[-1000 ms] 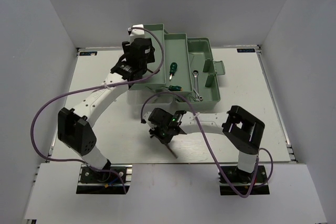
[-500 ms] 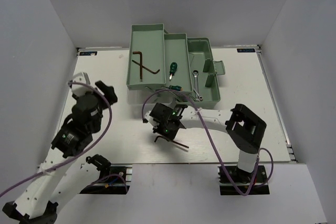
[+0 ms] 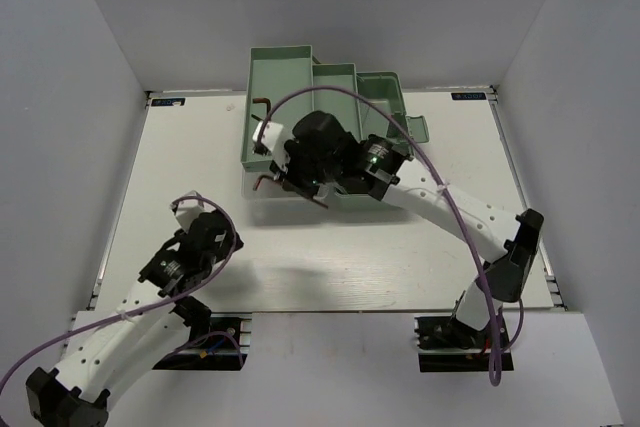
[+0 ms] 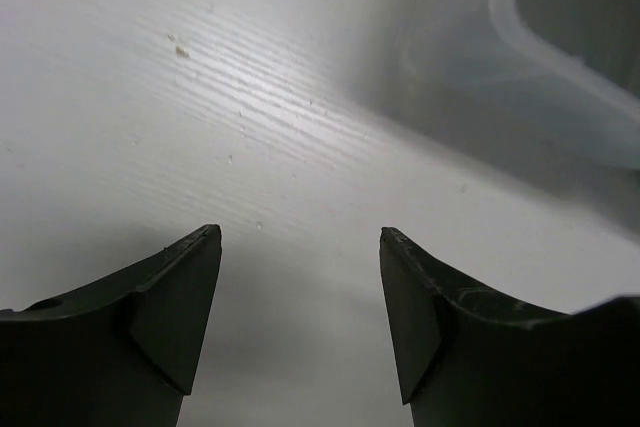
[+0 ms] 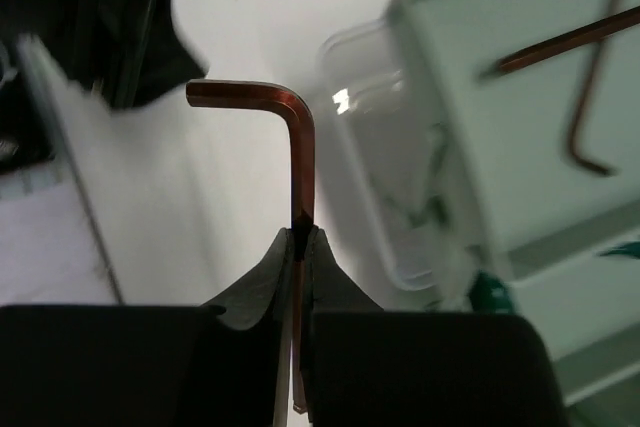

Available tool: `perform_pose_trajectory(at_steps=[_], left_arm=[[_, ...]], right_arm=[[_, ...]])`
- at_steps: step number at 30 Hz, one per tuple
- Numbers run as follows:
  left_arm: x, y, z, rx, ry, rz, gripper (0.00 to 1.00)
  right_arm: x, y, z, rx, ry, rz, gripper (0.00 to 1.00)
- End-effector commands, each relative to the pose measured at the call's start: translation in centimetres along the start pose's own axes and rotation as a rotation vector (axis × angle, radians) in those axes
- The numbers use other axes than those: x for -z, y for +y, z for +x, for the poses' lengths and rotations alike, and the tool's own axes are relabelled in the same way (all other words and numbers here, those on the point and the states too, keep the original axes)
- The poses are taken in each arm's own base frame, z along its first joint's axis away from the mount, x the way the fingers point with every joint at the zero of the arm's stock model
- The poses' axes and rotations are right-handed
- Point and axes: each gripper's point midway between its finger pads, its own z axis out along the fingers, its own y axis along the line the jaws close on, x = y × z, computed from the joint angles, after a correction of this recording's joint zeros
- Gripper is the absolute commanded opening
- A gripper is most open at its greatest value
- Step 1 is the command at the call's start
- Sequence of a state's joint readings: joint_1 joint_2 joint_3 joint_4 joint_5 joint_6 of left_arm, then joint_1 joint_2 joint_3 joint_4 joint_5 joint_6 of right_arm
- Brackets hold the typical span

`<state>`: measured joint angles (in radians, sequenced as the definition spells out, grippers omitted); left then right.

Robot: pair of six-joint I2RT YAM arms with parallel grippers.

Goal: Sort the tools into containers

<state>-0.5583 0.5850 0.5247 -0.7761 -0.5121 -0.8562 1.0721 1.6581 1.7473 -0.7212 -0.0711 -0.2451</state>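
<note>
Right gripper [image 5: 302, 234] clamps a hex key [image 5: 299, 157], its long shaft projecting straight beyond the fingertips and its short leg bent sideways, at the near edge of the left tray [image 3: 282, 72]. The left gripper [image 4: 300, 237], fingers spread apart, hangs over bare table [image 4: 200, 97].

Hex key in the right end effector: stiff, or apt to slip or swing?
Probably stiff: the hex key looks straight with a crisp bend. It may pivot, since the right end effector pinches its thin shaft at one spot. Its L-shape likely resists rolling.
</note>
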Motion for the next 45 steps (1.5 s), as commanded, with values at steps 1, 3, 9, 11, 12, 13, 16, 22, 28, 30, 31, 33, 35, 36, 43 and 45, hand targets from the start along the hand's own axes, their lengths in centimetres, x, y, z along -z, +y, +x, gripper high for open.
perform_pose_trajectory(at_steps=[1, 3, 9, 11, 12, 13, 16, 22, 28, 30, 31, 33, 35, 36, 43, 45], left_arm=[[-0.7, -1.6, 2.1, 0.055, 0.088, 0.064, 0.74], [-1.0, -2.0, 3.3, 0.048, 0.131, 0.081, 0.74], [-1.2, -1.8, 5.3, -0.006, 0.195, 0.119, 0.76], [-1.3, -1.9, 5.3, -0.003, 0.189, 0.126, 0.76], [-1.1, -2.0, 5.1, 0.002, 0.181, 0.135, 0.76], [-0.9, -2.4, 4.9, 0.007, 0.181, 0.149, 0.76], [-0.6, -2.7, 4.3, 0.011, 0.175, 0.156, 0.76], [-0.4, -2.8, 3.9, 0.036, 0.168, 0.145, 0.77], [-1.2, -3.8, 4.6, 0.107, 0.197, 0.155, 0.75], [-1.5, -3.7, 5.3, 0.114, 0.215, 0.155, 0.75], [-1.5, -3.8, 5.3, 0.124, 0.216, 0.154, 0.75], [-1.5, -3.8, 5.3, 0.134, 0.217, 0.153, 0.75], [-1.1, -3.2, 5.2, 0.142, 0.205, 0.141, 0.75], [-1.1, -2.8, 4.9, 0.142, 0.19, 0.128, 0.75], [-0.2, -1.9, 3.9, 0.166, 0.146, 0.109, 0.75], [-0.3, -1.8, 4.0, 0.162, 0.151, 0.102, 0.75]], right_arm=[[1.8, -4.6, -4.5, 0.029, -0.115, 0.166, 0.0], [1.0, -7.9, -6.2, 0.001, -0.162, 0.294, 0.0], [1.2, -14.2, -12.0, -0.042, -0.343, 0.532, 0.0], [-0.2, -15.9, -12.6, -0.024, -0.36, 0.594, 0.0], [-1.3, -16.8, -12.2, 0.007, -0.337, 0.624, 0.0], [-2.5, -17.5, -12.6, 0.015, -0.365, 0.643, 0.0], [-5.2, -18.7, -11.1, 0.04, -0.325, 0.636, 0.24], [-5.0, -18.0, -10.1, -0.041, -0.299, 0.547, 0.69], [-1.4, -12.5, -12.7, -0.021, -0.385, 0.156, 0.62], [-0.9, -10.1, -12.1, 0.028, -0.373, 0.003, 0.58], [-0.7, -8.4, -12.2, 0.085, -0.39, -0.091, 0.55], [-0.3, -4.6, -11.0, 0.178, -0.382, -0.29, 0.42], [0.4, -1.7, -9.3, 0.274, -0.373, -0.45, 0.28], [0.3, -0.9, -8.0, 0.267, -0.342, -0.494, 0.13], [-2.3, -4.0, -6.6, 0.201, -0.262, -0.316, 0.2], [-3.4, -7.6, -8.6, 0.161, -0.3, -0.124, 0.35]])
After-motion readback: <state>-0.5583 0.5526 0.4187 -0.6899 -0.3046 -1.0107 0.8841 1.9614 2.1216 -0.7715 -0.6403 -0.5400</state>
